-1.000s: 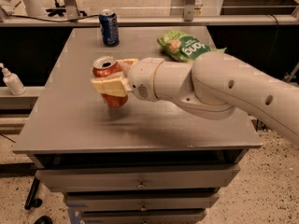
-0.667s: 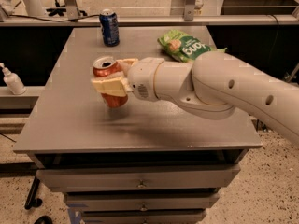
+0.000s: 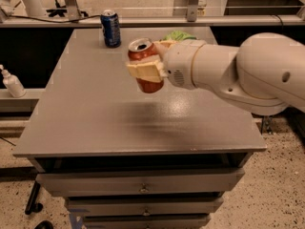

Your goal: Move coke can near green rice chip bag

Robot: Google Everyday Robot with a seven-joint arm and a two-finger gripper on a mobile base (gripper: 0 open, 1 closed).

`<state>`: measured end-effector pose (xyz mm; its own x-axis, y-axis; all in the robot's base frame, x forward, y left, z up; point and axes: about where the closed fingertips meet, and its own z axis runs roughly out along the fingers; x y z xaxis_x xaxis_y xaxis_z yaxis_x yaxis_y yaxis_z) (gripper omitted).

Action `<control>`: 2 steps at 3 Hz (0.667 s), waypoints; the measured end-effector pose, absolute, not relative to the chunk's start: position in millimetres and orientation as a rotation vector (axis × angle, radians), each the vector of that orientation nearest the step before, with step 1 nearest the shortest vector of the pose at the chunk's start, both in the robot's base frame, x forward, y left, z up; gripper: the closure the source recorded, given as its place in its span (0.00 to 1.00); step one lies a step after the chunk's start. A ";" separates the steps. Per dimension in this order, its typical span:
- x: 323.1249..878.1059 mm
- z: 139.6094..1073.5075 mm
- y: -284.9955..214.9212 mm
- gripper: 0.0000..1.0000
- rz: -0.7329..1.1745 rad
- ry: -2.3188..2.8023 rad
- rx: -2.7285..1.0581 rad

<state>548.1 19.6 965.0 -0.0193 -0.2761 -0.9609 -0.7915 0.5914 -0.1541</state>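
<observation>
The coke can is upright in mid-air, clear of the grey table, with a blurred shadow on the tabletop below it. The gripper is clamped on the can from the right, one cream finger pressed across the can's front. The thick white arm stretches away to the right of the can. Just behind and right of the can, the green rice chip bag peeks over the arm. Behind and left of the can stands a dark blue soda can. Far left of the can, off the table, sits a white bottle.
</observation>
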 end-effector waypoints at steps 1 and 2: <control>559.2 987.0 -44.5 1.00 0.399 1.583 -0.862; 573.1 988.5 -99.5 1.00 0.337 1.574 -0.776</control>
